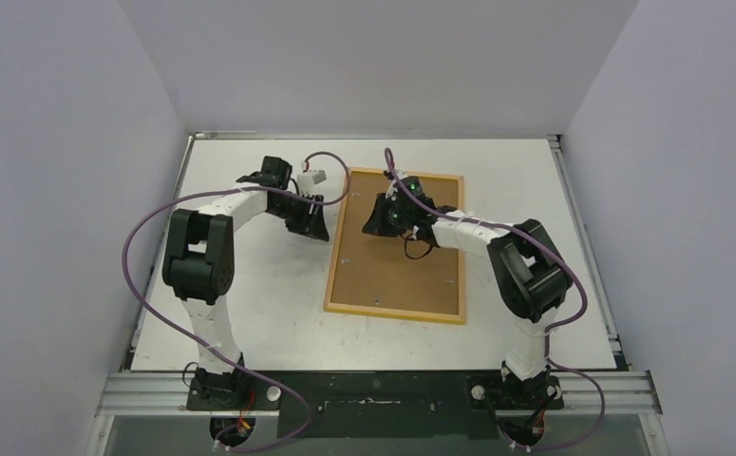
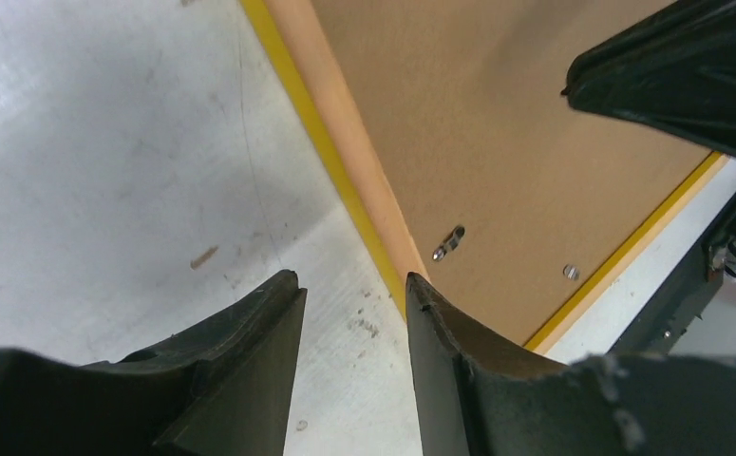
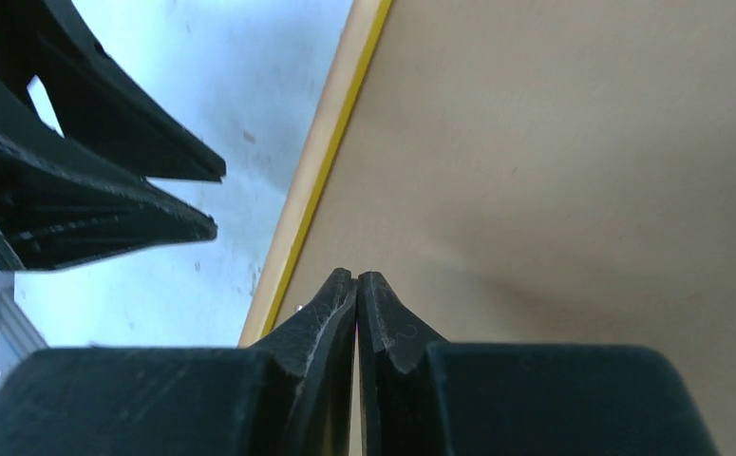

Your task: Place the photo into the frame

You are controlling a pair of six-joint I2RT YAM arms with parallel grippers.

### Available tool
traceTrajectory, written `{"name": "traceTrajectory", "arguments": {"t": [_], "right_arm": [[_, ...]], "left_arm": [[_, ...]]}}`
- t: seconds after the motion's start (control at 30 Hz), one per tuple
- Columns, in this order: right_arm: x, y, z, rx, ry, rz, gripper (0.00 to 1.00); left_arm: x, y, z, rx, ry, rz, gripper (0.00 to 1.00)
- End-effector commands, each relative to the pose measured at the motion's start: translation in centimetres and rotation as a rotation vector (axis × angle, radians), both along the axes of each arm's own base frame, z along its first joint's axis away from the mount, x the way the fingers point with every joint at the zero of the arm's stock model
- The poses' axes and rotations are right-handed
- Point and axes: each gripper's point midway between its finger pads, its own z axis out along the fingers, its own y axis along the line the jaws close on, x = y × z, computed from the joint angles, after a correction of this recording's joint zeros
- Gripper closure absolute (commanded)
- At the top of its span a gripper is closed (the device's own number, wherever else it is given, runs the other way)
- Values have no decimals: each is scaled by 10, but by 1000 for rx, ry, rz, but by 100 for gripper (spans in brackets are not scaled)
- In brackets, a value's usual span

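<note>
On the table, frame (image 1: 394, 314): it lies flat near the middle with its pale wooden back upward. A thin yellow edge shows along its side in the left wrist view.
Backing panel (image 1: 397, 271): brown fibreboard fills the frame's opening, and a small metal clip (image 2: 447, 242) sits on it close to the rail.
Photo: you cannot see it in any view. Whether it lies under the panel, I cannot tell.
Handling, frame: I judge it light and stiff, but it is thin and flat on the table, so you have little to pinch. Take it by the outer rail.
Handling, photo: as paper it should be limp and easy to crease, so hold it by an edge only.
Left gripper (image 2: 349, 285): the jaws are apart and hold nothing, with one finger over the table and the other over the frame's left rail.
Right gripper (image 3: 356, 275): the fingers are pressed together on nothing, above the panel near the middle of its left side.
</note>
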Motion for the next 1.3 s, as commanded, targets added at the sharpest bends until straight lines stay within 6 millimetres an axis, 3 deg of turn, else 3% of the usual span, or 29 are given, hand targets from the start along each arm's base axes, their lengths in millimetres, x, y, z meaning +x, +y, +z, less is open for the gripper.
{"name": "traceTrajectory", "arguments": {"t": [0.0, 0.3, 0.63, 1.27], "right_arm": [[-12, 27, 6, 117, -18, 60, 95], [-35, 46, -20, 136, 55, 125, 95], [-54, 52, -48, 122, 124, 154, 95], [-77, 52, -47, 137, 149, 175, 95]], "left_arm": [[-19, 4, 12, -44, 14, -32, 59], [-44, 2, -3, -42, 77, -25, 64], [-51, -9, -4, -75, 104, -28, 65], [-49, -17, -10, -60, 93, -41, 65]]}}
